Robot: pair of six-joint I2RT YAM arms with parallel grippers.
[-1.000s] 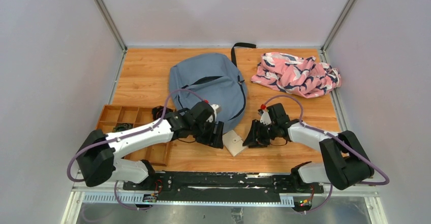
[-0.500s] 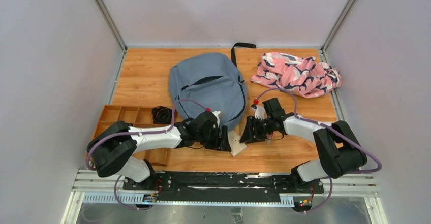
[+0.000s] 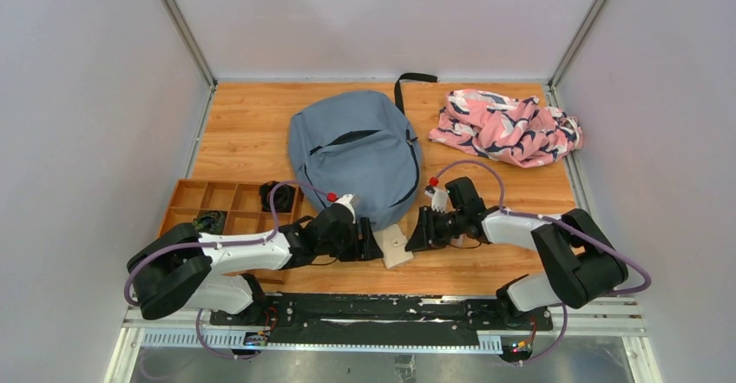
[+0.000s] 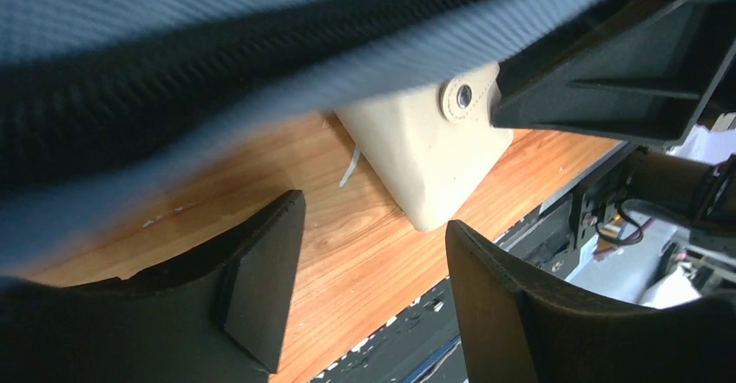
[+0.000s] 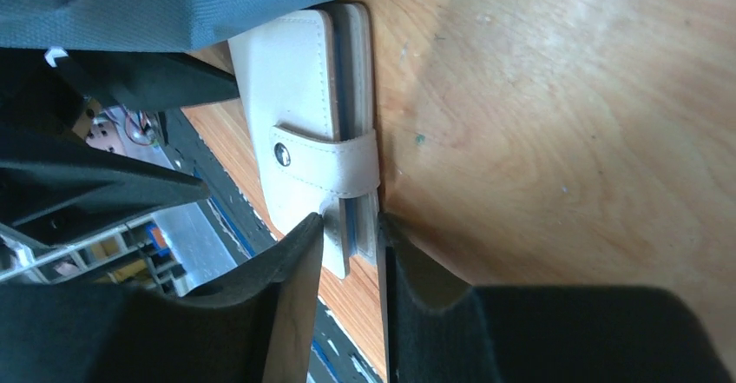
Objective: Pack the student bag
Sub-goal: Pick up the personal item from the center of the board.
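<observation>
The grey-blue student bag (image 3: pixel 356 153) lies flat in the middle of the table with its zipper slightly open. A cream wallet (image 3: pixel 395 246) with a snap strap lies at the bag's near edge, partly under it. My right gripper (image 3: pixel 415 235) is partly open at the wallet's right edge; in the right wrist view the gripper (image 5: pixel 351 235) is at the wallet (image 5: pixel 299 122) just below the strap. My left gripper (image 3: pixel 369 246) is open and empty just left of the wallet. In the left wrist view the gripper (image 4: pixel 373 287) is low over the wood, with the bag's edge (image 4: pixel 217 53) above it and the wallet (image 4: pixel 425 153) ahead.
A wooden compartment tray (image 3: pixel 195 199) sits at the left with a black coiled item (image 3: pixel 276 194) in one cell. A pink, white and navy patterned cloth (image 3: pixel 508 128) lies at the back right. The black mounting rail (image 3: pixel 382 309) runs along the near edge.
Both grippers came in toward the wallet. The right gripper slid left and closed partway at its edge. The left gripper dropped low beside it, and the wallet shifted slightly to the left.
</observation>
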